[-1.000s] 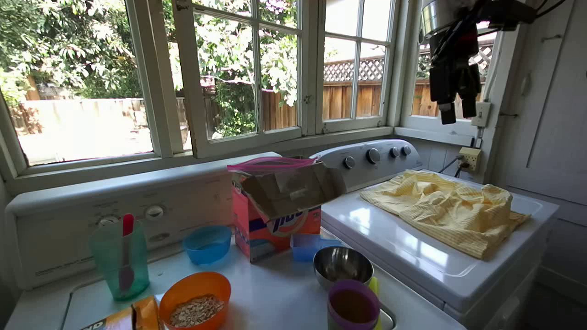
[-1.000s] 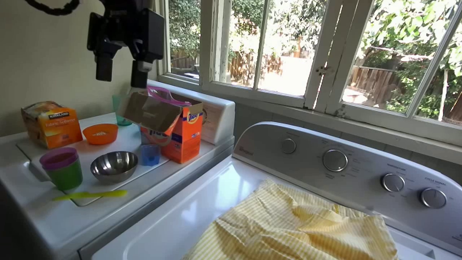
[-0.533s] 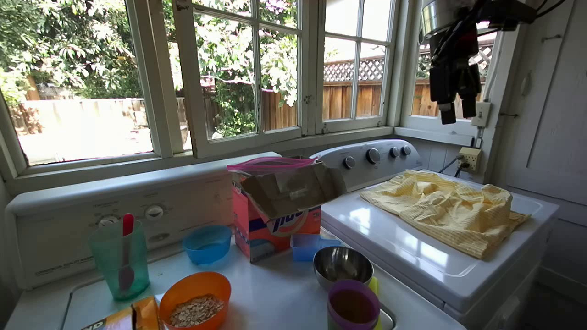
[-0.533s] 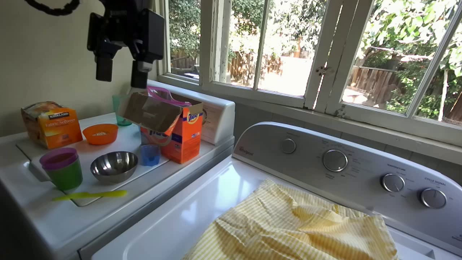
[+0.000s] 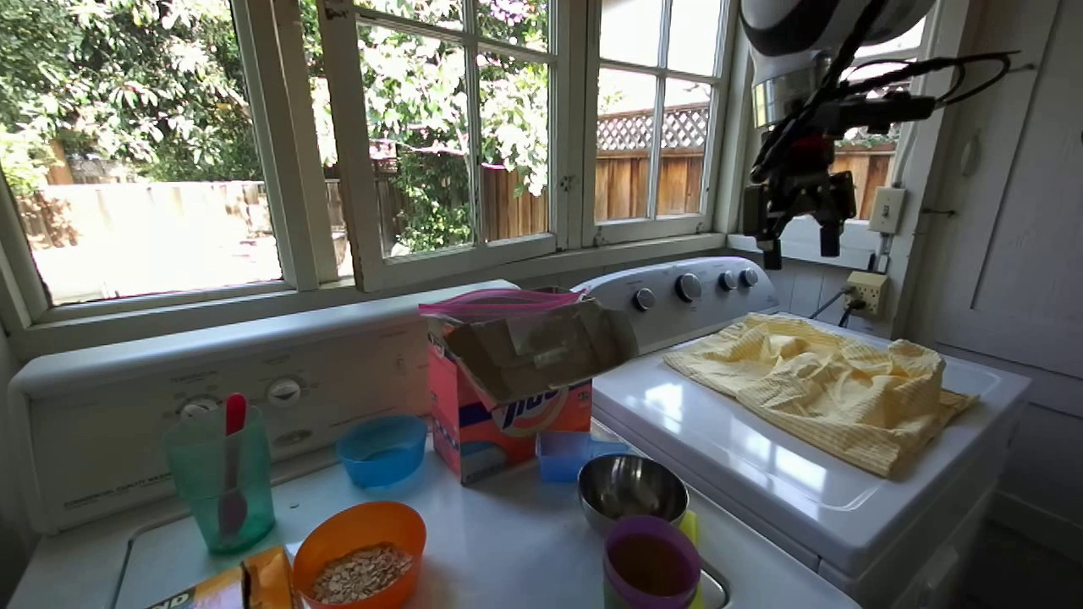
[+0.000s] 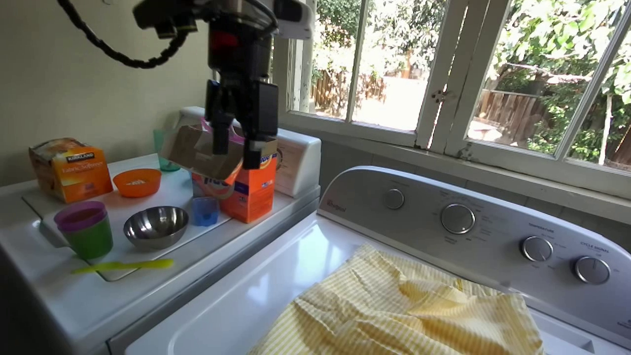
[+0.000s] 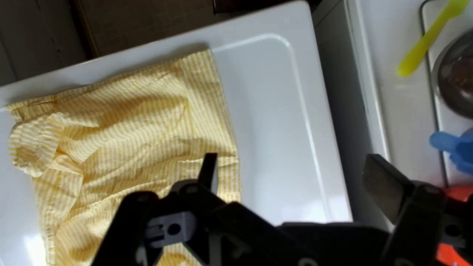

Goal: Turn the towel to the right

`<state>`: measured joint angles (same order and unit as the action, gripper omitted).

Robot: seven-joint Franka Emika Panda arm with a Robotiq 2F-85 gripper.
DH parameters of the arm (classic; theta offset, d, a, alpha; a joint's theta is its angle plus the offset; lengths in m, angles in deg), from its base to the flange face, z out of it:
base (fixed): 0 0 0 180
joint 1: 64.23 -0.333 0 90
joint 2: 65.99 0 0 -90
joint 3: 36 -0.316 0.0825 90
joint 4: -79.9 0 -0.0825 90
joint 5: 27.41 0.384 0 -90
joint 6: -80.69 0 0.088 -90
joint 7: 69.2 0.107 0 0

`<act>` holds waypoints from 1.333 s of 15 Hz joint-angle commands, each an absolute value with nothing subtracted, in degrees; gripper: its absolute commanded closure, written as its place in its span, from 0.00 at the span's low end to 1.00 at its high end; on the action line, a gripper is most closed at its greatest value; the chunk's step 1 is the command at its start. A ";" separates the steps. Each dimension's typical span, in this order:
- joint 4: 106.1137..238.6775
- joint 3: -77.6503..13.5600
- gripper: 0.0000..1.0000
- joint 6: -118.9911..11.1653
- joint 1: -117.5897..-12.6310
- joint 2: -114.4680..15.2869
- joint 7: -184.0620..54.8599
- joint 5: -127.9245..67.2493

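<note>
Wears a rounded white arm shell, banded black, above the Robotiq gripper; between them, shows a silvery collar and red patch. Carries a ridged black cable alongside, blocky black fingers, a grey holed plate.

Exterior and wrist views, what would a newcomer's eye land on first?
Probably the crumpled yellow striped towel, spread on the white machine. Next, the black gripper, hanging open in midair above it, then the open orange box on the neighbouring washer.
</note>
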<state>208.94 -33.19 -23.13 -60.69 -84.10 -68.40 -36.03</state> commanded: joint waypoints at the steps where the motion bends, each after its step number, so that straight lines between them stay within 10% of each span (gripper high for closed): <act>1: 208.25 -34.40 0.00 -34.08 -58.97 -76.01 -59.41 -41.59; 20: 188.40 -30.98 0.00 -46.07 -63.81 -44.21 -27.58 -71.17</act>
